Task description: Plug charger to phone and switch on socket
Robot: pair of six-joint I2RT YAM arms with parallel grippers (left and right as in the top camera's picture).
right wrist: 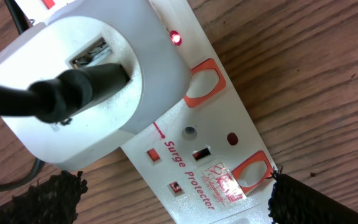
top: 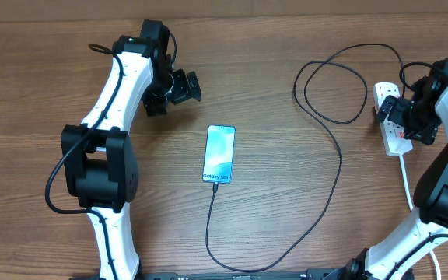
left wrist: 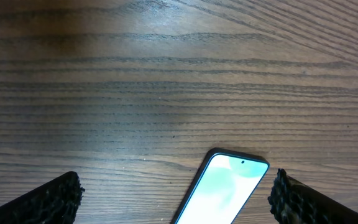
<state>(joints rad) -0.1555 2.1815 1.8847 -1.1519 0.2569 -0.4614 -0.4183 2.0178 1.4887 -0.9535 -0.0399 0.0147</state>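
Right wrist shows the right end effector [right wrist: 176,198] released above the socket [right wrist: 216,124]; one fingertip [right wrist: 303,202] should press the switch [right wrist: 202,81] squarely.

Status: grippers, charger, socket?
Open, empty: left gripper near phone, right gripper over socket. White adapter in socket, red light on; charger reaches phone's bottom edge. Nothing blocking.
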